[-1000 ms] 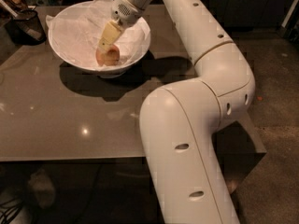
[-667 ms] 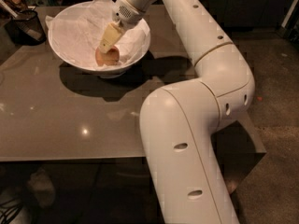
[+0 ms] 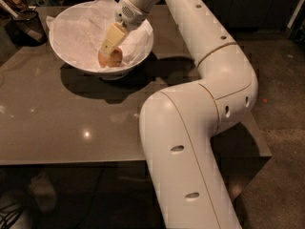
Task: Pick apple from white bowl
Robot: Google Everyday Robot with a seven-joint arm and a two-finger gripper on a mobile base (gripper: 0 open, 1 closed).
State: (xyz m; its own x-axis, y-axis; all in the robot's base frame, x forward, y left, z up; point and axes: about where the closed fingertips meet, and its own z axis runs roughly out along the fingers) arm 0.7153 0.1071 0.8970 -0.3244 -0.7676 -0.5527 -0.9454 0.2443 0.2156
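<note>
The white bowl (image 3: 66, 56) stands at the far left of the grey table, lined with crumpled white paper. The apple (image 3: 113, 58), reddish-orange and small, lies inside the bowl toward its front side. My gripper (image 3: 107, 49) reaches down into the bowl from the upper right, and its cream-coloured tip lies right beside the apple. Part of the apple is hidden behind the gripper.
A dark mesh cup (image 3: 27, 26) stands just left of the bowl at the table's far-left corner. My arm's thick white links (image 3: 200, 128) hang over the table's right front. The table's front edge (image 3: 71, 160) runs across the lower left, with dark floor beyond.
</note>
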